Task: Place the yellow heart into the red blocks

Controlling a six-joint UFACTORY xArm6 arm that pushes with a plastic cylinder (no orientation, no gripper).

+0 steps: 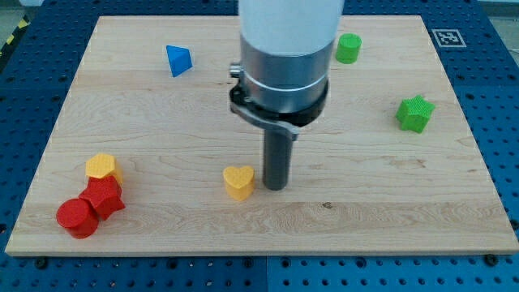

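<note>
Landmark: the yellow heart (238, 182), which lay on the wooden bench (381, 195) a little toward the view's left of centre, in the lower half.
My tip (276, 187): stood just beside the heart on the view's right; whether it touched the heart could not be told.
Hand: the arm carried no hand, only the dark rod under a grey and white cylinder, so there was nothing to spread or press together.
Red blocks: a red star-shaped block (103, 197) and a red cylinder (77, 217) sat touching one another, well apart from the heart toward the view's left and slightly lower.
Yellow hexagon block (101, 167): rested against the upper side of the red pair, well to the view's left of the heart.
Blue block (178, 60): a wedge-like shape, well above the heart toward the view's top left.
Green cylinder (349, 48): far up and to the view's right of the heart.
Green star block (415, 113): well to the view's right of the heart, and higher.
</note>
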